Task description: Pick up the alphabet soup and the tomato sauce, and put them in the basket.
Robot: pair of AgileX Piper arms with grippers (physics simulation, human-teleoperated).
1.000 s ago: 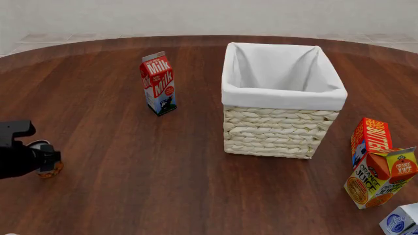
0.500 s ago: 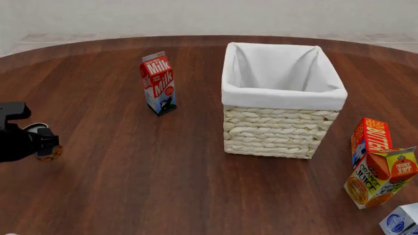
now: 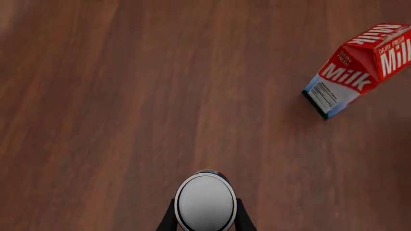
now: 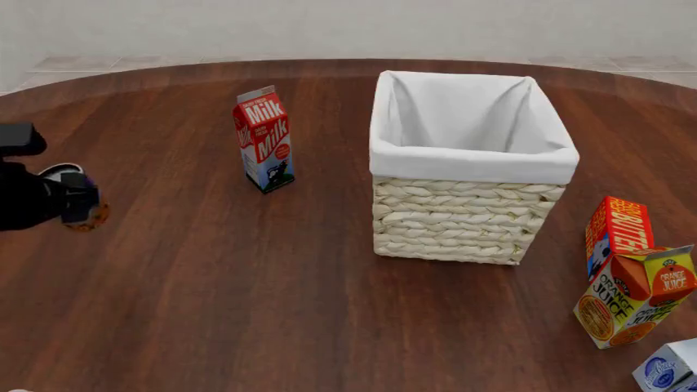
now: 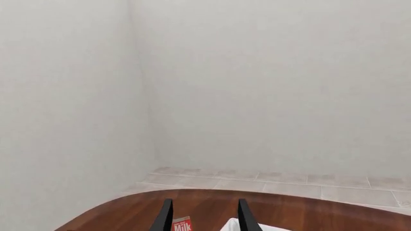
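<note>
One can, the alphabet soup (image 3: 205, 204), clamped in the left jaws, with a dark finger (image 3: 168, 220) pressed to each side below its silver-grey top. From the front, found at the far left of the worktop (image 4: 218, 310), just an orange sliver of its base (image 4: 87, 219) showing beneath the black arm; lifted or resting, impossible to tell. Well apart to its right, an upright milk carton (image 4: 264, 139), then the basket (image 4: 463, 220) beyond, white lining folded over its rim. Right of the basket, a red butter box (image 4: 618, 233), with an orange juice carton (image 4: 637, 294) just in front and a blue-and-white carton (image 4: 667, 369) at the corner. Right jaws spread apart, gripping nothing, aimed at a pale wall.
</note>
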